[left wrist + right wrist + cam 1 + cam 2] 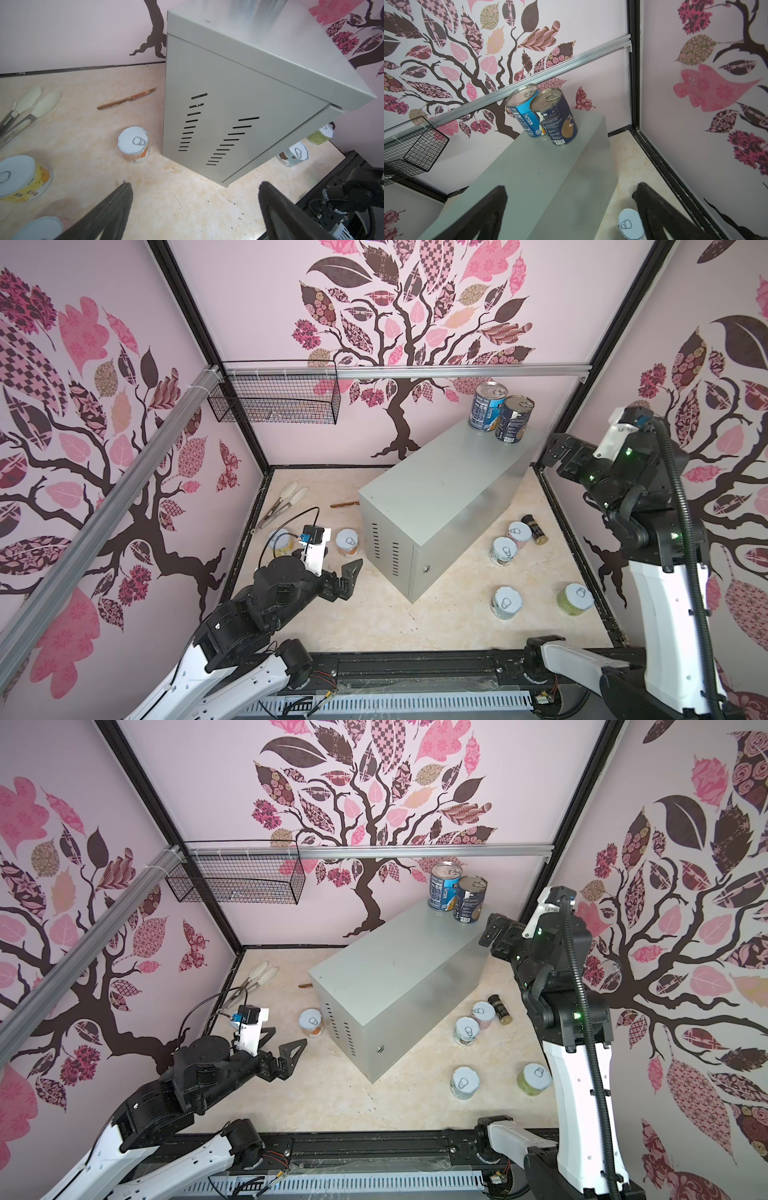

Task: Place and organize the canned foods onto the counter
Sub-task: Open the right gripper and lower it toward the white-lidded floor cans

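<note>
Cans, placement: two tall cans (500,414) stand upright on the top of the grey cabinet (436,489), at its far end. They touch each other (blue label behind, dark label in front). My reading is that they are packed tight at the back so the near stretch of the top stays free for the rest.

The short cans (505,549) are all down on the tabletop (374,622). Four sit right of the cabinet, one of them just beside a spice jar (536,529). An orange-labelled can (348,542) stands just beside the vented side. At least two more are to its left, under the left wrist (seen best in the left wrist view).

Left arm: low, forearm stretched forward. The left hand (279,1043) is spread wide and empty, well above the tabletop and aimed at the cabinet's vented side. The orange-labelled can is near and ahead, so it is the likely next pick.

Right arm: raised, elbow high. The right hand (492,930) is spread and empty at the level of the cabinet top, beside its right edge. It points toward the tall cans but stops short of them.

Not task items: tongs (282,499), knife (344,504), wire basket (274,396) on the rail.
</note>
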